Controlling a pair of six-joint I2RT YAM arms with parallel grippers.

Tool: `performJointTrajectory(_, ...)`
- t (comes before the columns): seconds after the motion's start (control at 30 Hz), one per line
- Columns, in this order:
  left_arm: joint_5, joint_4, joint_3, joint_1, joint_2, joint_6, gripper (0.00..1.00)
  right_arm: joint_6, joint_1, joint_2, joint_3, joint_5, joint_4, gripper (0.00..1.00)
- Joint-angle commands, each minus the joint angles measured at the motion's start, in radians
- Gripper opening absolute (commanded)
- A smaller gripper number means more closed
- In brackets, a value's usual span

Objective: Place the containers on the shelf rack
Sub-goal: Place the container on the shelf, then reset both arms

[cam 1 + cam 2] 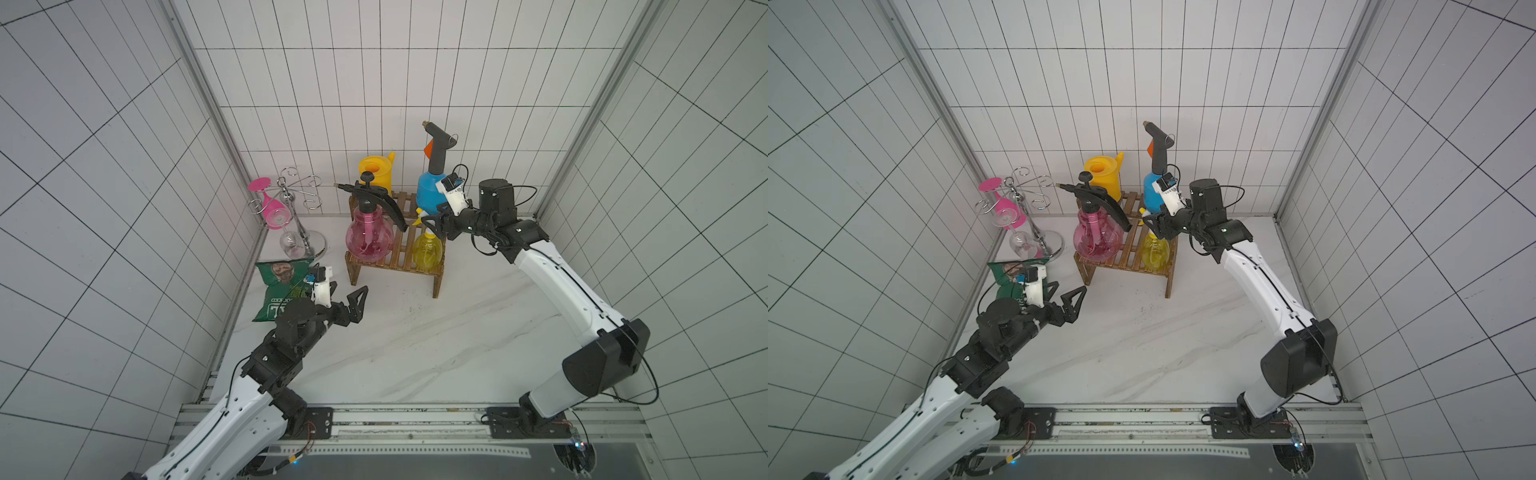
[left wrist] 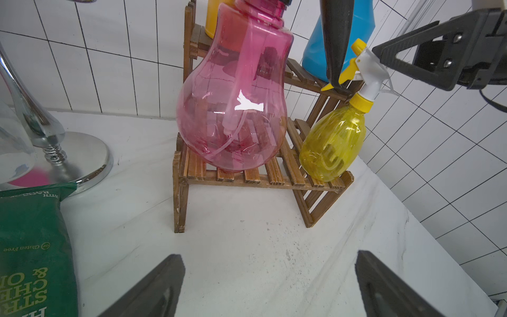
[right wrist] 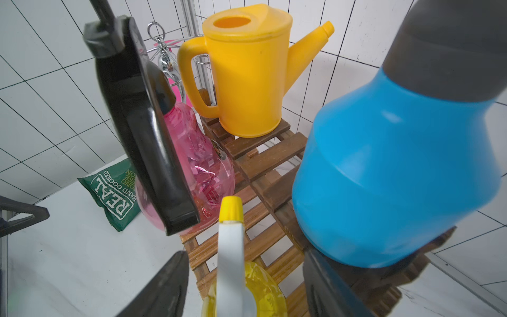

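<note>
All the containers stand on the brown shelf rack [image 1: 401, 249] [image 1: 1133, 253] [image 2: 247, 178]. The yellow watering can [image 1: 376, 170] [image 3: 247, 76] and blue bottle [image 1: 430, 193] [image 3: 384, 178] are on the upper tier. The pink sprayer [image 1: 370, 237] [image 2: 233, 109] and small yellow bottle [image 1: 427, 249] [image 2: 333, 142] are on the lower tier. My right gripper [image 1: 432, 222] [image 3: 245, 282] is open, its jaws apart on either side of the yellow bottle's white trigger head [image 3: 230, 247] with a gap on each side. My left gripper [image 1: 347, 291] [image 2: 270, 285] hangs open and empty over the table in front of the rack.
A chrome wire glass stand [image 1: 291, 199] with a hanging pink wine glass [image 1: 272, 208] stands left of the rack by the wall. A green crisp bag [image 1: 282, 291] [image 2: 33, 247] lies beside my left gripper. Tiled walls close the back and both sides.
</note>
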Motion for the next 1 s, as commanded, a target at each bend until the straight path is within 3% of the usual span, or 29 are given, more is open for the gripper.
performJointTrajectory(0.0,-0.005,0.006,-0.012,0.005,-0.014,0.011,0.99,0.014,0.008,-0.053,-0.029,0.005,-0.009,0.69)
performJointTrajectory(0.23,-0.005,0.01,-0.013,0.006,-0.023,0.023,0.98,0.023,0.007,-0.174,-0.107,0.005,-0.001,0.69)
performJointTrajectory(0.5,-0.023,0.011,-0.02,0.006,-0.052,0.041,0.99,0.101,0.004,-0.5,-0.391,0.139,0.131,0.72)
performJointTrajectory(0.67,-0.03,0.018,-0.033,0.006,-0.062,0.055,0.98,0.221,-0.003,-0.754,-0.641,0.408,0.186,0.81)
performJointTrajectory(0.83,-0.056,0.036,-0.056,0.005,-0.061,0.065,0.98,0.387,-0.022,-0.985,-0.91,0.815,0.189,1.0)
performJointTrajectory(0.9,-0.064,0.035,-0.059,0.005,-0.056,0.062,0.98,0.446,-0.041,-1.055,-1.008,0.974,0.182,0.99)
performJointTrajectory(0.97,-0.071,0.028,-0.059,0.006,-0.047,0.063,0.98,0.459,-0.084,-1.115,-1.109,1.052,0.215,0.99)
